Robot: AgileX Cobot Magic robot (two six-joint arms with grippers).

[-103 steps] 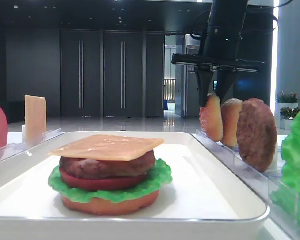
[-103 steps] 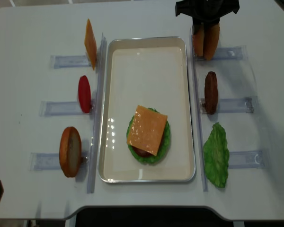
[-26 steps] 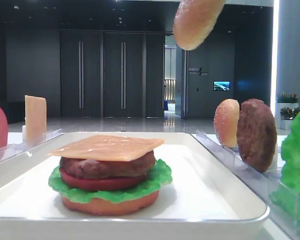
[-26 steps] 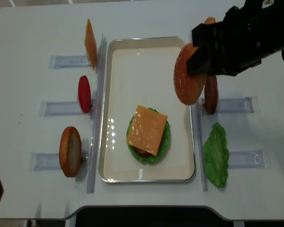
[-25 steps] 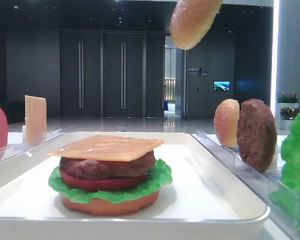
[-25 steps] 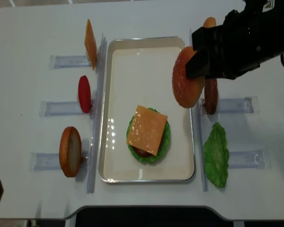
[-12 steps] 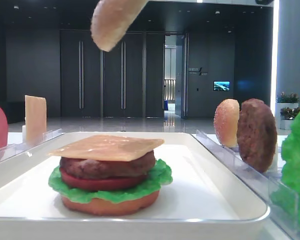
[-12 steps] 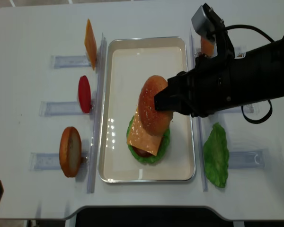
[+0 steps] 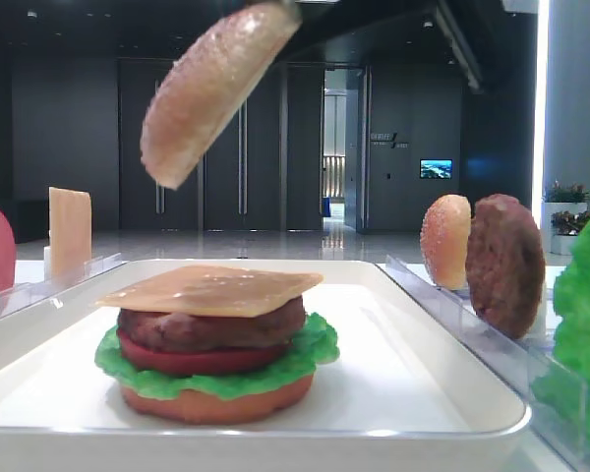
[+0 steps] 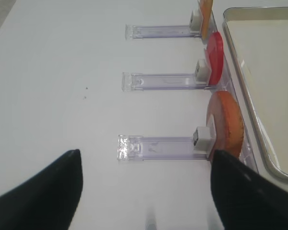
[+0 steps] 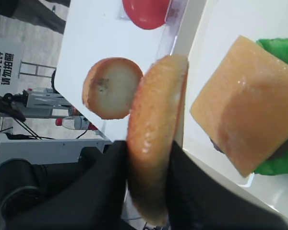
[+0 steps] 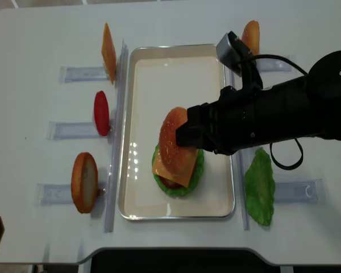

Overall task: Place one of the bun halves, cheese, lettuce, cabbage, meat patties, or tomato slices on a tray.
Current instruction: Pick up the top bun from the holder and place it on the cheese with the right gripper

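My right gripper is shut on a seeded bun half, pinched edge-on between the black fingers. The bun half hangs tilted over the stack on the white tray, clear of it in the low view. The stack is topped by a cheese slice over a meat patty, a red tomato slice, lettuce and a bun base. My left gripper is open over bare table, beside a holder strip that carries a bun piece.
Left of the tray, holder strips carry a cheese slice, a tomato slice and a bun piece. On the right stand another bun piece, a meat patty and a lettuce leaf. The right arm spans the tray's right rim.
The right gripper has carried the bun half from the tray's right edge leftward and lower, to above the cheese-topped stack. The stack has not moved.
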